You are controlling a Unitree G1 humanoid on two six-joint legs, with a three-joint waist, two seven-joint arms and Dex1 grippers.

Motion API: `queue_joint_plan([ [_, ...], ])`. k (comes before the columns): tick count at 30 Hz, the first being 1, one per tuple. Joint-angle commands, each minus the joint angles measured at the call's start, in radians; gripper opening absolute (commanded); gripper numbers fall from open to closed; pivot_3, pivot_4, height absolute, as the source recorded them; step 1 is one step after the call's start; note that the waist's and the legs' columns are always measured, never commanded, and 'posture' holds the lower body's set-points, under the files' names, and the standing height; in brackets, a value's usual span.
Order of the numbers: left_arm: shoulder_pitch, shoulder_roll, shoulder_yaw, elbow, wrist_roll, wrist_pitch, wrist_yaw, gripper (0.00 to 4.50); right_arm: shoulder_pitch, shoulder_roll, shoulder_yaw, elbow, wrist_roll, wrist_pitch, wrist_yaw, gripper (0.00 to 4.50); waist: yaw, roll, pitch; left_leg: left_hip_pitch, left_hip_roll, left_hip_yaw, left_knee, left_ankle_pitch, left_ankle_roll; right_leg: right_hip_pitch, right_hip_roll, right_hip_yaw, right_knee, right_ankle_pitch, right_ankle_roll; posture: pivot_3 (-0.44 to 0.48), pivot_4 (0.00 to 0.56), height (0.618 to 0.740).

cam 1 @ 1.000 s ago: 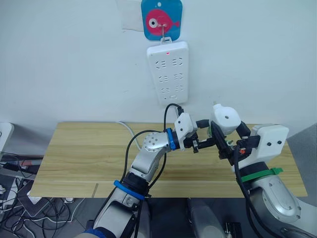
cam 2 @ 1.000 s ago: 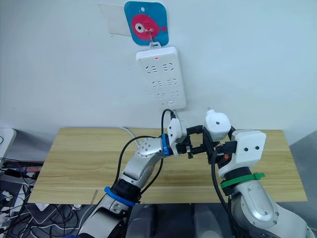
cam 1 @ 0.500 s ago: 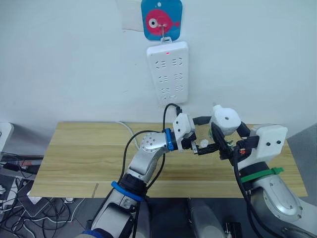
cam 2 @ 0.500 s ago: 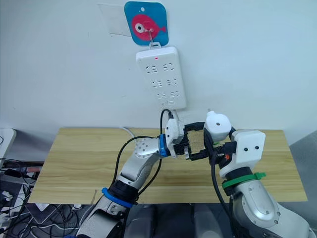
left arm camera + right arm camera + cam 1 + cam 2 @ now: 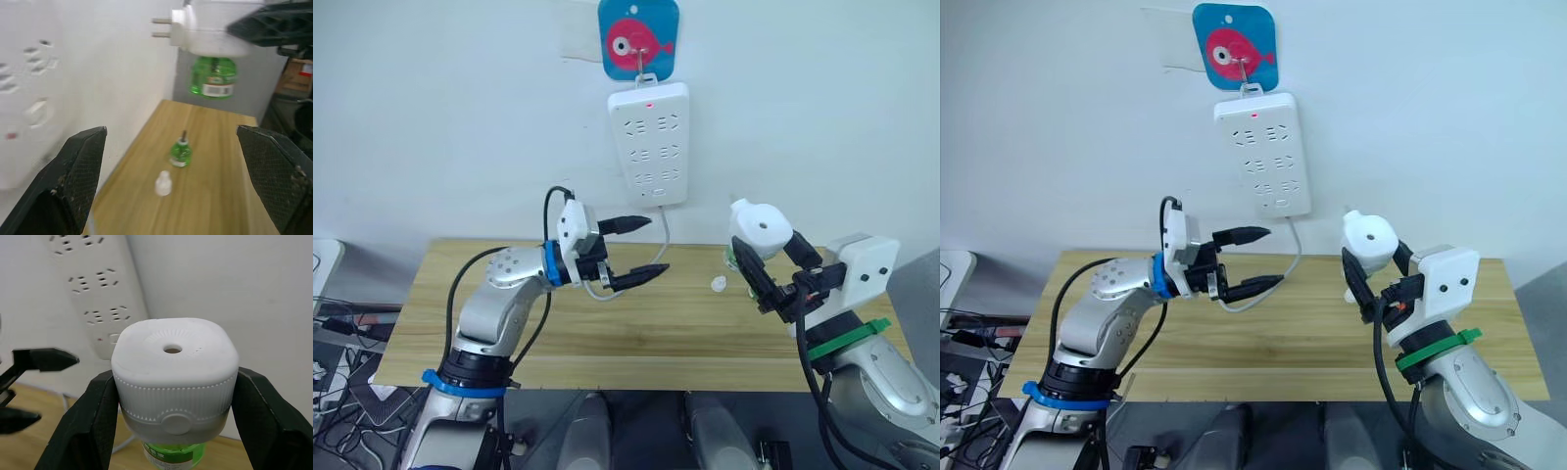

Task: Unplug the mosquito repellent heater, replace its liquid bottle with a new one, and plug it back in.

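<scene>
Heater: small white rounded plastic mosquito repellent heater (image 5: 761, 227), green liquid bottle (image 5: 213, 77) screwed beneath, held above the light wooden table (image 5: 509, 323).
Right gripper (image 5: 173, 396): black fingers clamped on the heater's sides.
Left gripper (image 5: 651, 245): fingers spread wide, empty.
Table: small green bottle (image 5: 180, 152) beside white cap (image 5: 163, 183).
Wall: long white power strip (image 5: 651, 144).

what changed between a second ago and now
The left gripper has drawn back from the mosquito repellent heater toward the robot's left and now hangs open and empty over the table. A small white cap now shows on the table. The right gripper still clamps the heater, with a green bottle under it. The power strip hangs on the wall as before.
</scene>
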Motion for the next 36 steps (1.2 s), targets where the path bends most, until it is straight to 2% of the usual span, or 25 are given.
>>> queue_joint_plan([
  [1,-0.065,0.021,0.055,0.066,-0.003,-0.030,-0.007,4.50,-0.057,0.014,-0.034,-0.035,0.026,0.040,0.011,2.89,0.004,-0.001,-0.001,0.000,0.000,0.000,0.000,0.000,0.000,0.000,0.000,0.000,0.000,0.000,0.000,0.077,0.223,0.740],
  [6,-0.181,-0.023,0.047,0.264,0.058,-0.132,0.000,4.50,-0.149,0.084,0.001,-0.035,0.023,0.118,-0.008,2.89,0.007,-0.002,-0.002,-0.001,0.000,0.000,0.000,0.001,-0.001,0.000,0.000,-0.001,-0.001,0.000,0.000,0.082,0.220,0.740],
  [14,-0.330,-0.117,0.037,0.554,0.153,-0.325,-0.008,4.50,-0.212,0.095,-0.069,-0.035,0.087,0.203,-0.022,2.89,0.010,-0.003,-0.002,-0.002,-0.001,0.000,0.000,0.002,-0.003,-0.001,-0.001,-0.001,-0.001,0.000,0.000,0.052,0.219,0.740],
  [21,-0.367,-0.146,0.021,0.616,0.153,-0.356,-0.103,4.50,-0.254,0.096,-0.082,-0.035,0.129,0.244,-0.022,2.89,0.017,-0.004,-0.003,-0.004,-0.002,-0.002,0.009,0.000,0.001,-0.001,-0.001,-0.002,0.005,0.000,0.000,0.043,0.222,0.740],
  [25,-0.350,-0.150,0.030,0.568,0.135,-0.316,-0.114,3.65,-0.222,0.116,-0.053,-0.035,0.102,0.238,0.001,2.89,0.008,-0.004,-0.003,-0.004,-0.001,-0.002,0.009,0.000,0.001,-0.001,0.000,-0.002,0.006,0.000,0.000,0.043,0.222,0.740],
  [32,-0.358,-0.174,0.052,0.537,0.118,-0.238,-0.069,1.42,-0.172,0.149,0.024,-0.035,-0.004,0.224,0.049,2.89,0.005,-0.004,-0.003,-0.004,-0.001,-0.002,0.010,0.000,0.001,-0.002,0.000,-0.002,0.007,0.000,0.000,0.047,0.236,0.740],
  [36,-0.354,-0.171,0.055,0.527,0.117,-0.225,-0.072,1.32,-0.174,0.183,0.068,-0.035,-0.074,0.244,0.060,2.89,0.005,-0.004,-0.003,-0.004,-0.001,-0.002,0.010,0.000,0.001,-0.002,0.000,-0.002,0.007,0.000,0.000,0.044,0.242,0.740],
])
